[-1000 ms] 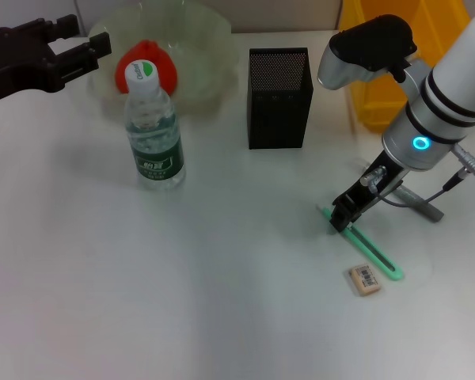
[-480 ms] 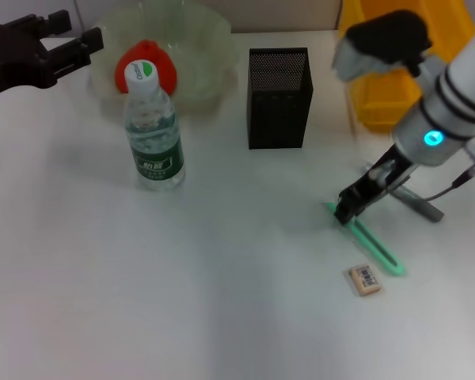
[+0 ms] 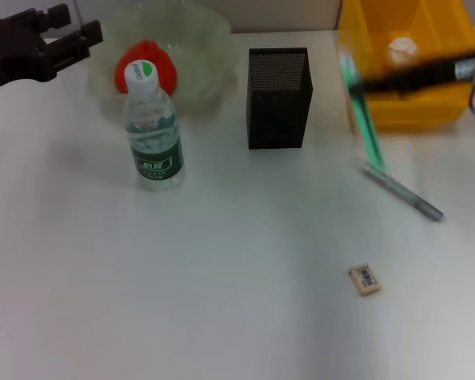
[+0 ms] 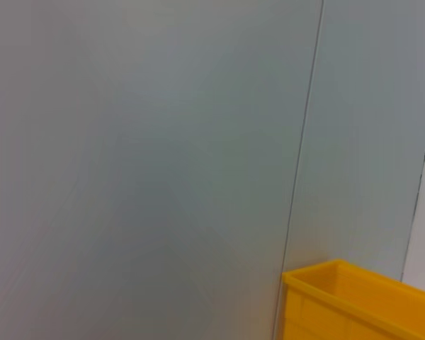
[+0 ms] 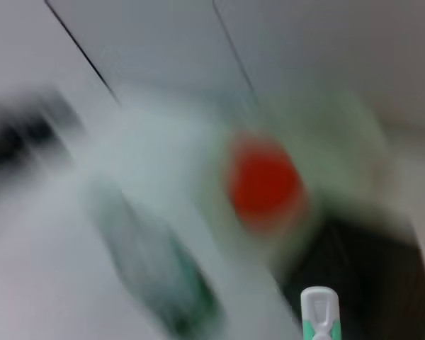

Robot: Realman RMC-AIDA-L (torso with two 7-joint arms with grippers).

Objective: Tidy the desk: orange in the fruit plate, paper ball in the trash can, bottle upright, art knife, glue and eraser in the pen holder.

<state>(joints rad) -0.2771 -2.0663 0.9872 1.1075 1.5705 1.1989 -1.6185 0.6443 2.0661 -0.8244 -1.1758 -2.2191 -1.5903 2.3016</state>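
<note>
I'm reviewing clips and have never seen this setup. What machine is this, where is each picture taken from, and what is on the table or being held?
It is a two-armed robot tidying a desk. The head view looks down from above; the other two come from cameras on its wrists. The left gripper waits at the far left corner. The right arm is a blur at the far right, lifting the green art knife off the table. On the table stand a bottle and a black pen holder; an orange sits in the fruit plate. An eraser and a grey pen-like stick lie loose. A yellow bin holds a paper ball.
</note>
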